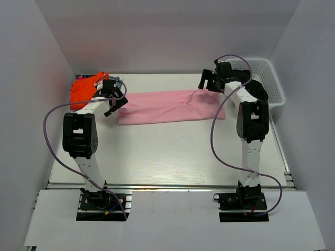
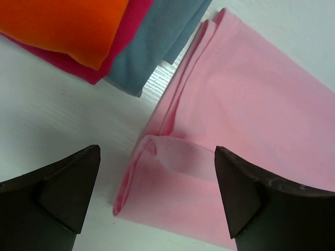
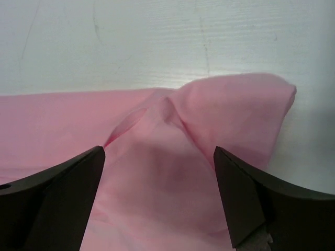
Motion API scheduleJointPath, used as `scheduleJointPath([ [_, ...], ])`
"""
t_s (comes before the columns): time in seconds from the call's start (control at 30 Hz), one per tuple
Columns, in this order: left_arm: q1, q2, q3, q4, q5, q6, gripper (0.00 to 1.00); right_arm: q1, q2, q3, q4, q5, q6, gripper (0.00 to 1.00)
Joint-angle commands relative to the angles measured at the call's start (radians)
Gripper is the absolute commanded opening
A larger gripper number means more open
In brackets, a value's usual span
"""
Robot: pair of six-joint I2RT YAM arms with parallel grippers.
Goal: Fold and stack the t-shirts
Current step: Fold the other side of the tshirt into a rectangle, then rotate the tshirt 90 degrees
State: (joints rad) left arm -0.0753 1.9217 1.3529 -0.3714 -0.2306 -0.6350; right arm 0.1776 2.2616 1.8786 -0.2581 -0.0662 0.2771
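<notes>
A light pink t-shirt (image 1: pixel 167 106) lies folded into a long strip across the far middle of the table. My left gripper (image 1: pixel 116 102) is open just above its left end, whose layered corner (image 2: pixel 152 157) shows between the fingers. My right gripper (image 1: pixel 208 82) is open above the strip's puckered right end (image 3: pixel 172 157). A stack of folded shirts sits at the far left: bright orange (image 1: pixel 84 90) on top, red (image 2: pixel 123 47) and grey-blue (image 2: pixel 152 44) beneath. The black shirt is in the white basket at the far right.
A white mesh basket (image 1: pixel 268 81) stands at the far right corner behind my right arm. White walls enclose the table on three sides. The table's metal rail (image 1: pixel 167 184) runs along the near edge.
</notes>
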Motion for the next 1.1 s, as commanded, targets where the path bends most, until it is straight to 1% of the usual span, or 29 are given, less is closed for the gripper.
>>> scheduleJointPath([
  [0.0,-0.007,-0.139,-0.027,0.018,0.013,0.035,1.0,0.003,-0.164,-0.115,0.037,-0.069,-0.041,0.9],
  [0.07,-0.007,-0.177,-0.049,0.057,0.039,0.07,1.0,0.008,-0.229,-0.179,0.074,-0.109,-0.042,0.9],
  [0.1,-0.007,-0.178,-0.058,0.089,0.087,0.089,1.0,0.007,-0.265,-0.265,0.103,-0.16,-0.039,0.9],
  [0.13,-0.017,-0.187,-0.07,0.106,0.124,0.127,1.0,0.008,-0.278,-0.295,0.112,-0.178,-0.039,0.9],
  [0.2,-0.017,-0.187,-0.07,0.15,0.216,0.155,1.0,0.013,-0.323,-0.384,0.15,-0.249,-0.041,0.9],
  [0.23,-0.017,-0.159,-0.07,0.169,0.293,0.188,1.0,0.023,-0.329,-0.409,0.164,-0.291,-0.047,0.9],
  [0.3,-0.017,-0.13,-0.058,0.212,0.353,0.21,1.0,0.029,-0.311,-0.409,0.171,-0.32,-0.047,0.9],
  [0.33,-0.026,-0.11,-0.042,0.224,0.399,0.21,1.0,0.039,-0.298,-0.395,0.152,-0.317,-0.042,0.9],
  [0.4,-0.026,-0.04,-0.011,0.224,0.433,0.21,1.0,0.042,-0.252,-0.352,0.103,-0.291,-0.012,0.9],
  [0.5,-0.035,0.031,0.044,0.194,0.461,0.225,1.0,0.043,-0.2,-0.323,0.076,-0.233,0.04,0.9],
  [0.57,-0.044,0.083,0.055,0.183,0.461,0.238,1.0,0.04,-0.179,-0.296,0.036,-0.184,0.054,0.9],
  [0.6,-0.044,0.097,0.055,0.183,0.461,0.238,1.0,0.039,-0.142,-0.264,-0.004,-0.114,0.083,0.9],
  [0.67,-0.044,0.128,0.055,0.146,0.447,0.238,1.0,0.034,-0.108,-0.224,-0.046,-0.087,0.102,0.9],
  [0.73,-0.044,0.128,0.025,0.105,0.433,0.238,1.0,0.037,-0.061,-0.196,-0.069,-0.05,0.117,0.9],
  [0.77,-0.053,0.128,0.003,0.104,0.433,0.238,1.0,0.036,-0.045,-0.167,-0.076,-0.05,0.123,0.9],
  [0.83,-0.067,0.103,-0.09,0.079,0.454,0.212,1.0,0.037,0.028,-0.098,-0.115,-0.058,0.129,0.9],
  [0.87,-0.067,0.085,-0.128,0.069,0.455,0.202,1.0,0.036,0.054,-0.019,-0.124,-0.069,0.126,0.9],
  [0.9,-0.096,0.047,-0.202,0.049,0.455,0.189,1.0,0.04,0.125,0.013,-0.145,-0.073,0.126,0.9],
  [0.93,-0.109,0.027,-0.234,-0.002,0.465,0.189,1.0,0.043,0.153,0.042,-0.158,-0.083,0.128,0.9],
  [0.97,-0.122,0.005,-0.268,-0.029,0.479,0.189,1.0,0.046,0.177,0.129,-0.161,-0.115,0.126,0.9],
  [1.0,-0.138,-0.016,-0.338,-0.052,0.516,0.179,1.0,0.046,0.225,0.161,-0.164,-0.132,0.126,0.9],
  [1.03,-0.176,-0.035,-0.374,-0.073,0.549,0.179,1.0,0.049,0.269,0.19,-0.161,-0.191,0.123,0.9],
  [1.07,-0.197,-0.067,-0.449,-0.107,0.621,0.179,1.0,0.051,0.286,0.276,-0.155,-0.213,0.119,0.9],
])
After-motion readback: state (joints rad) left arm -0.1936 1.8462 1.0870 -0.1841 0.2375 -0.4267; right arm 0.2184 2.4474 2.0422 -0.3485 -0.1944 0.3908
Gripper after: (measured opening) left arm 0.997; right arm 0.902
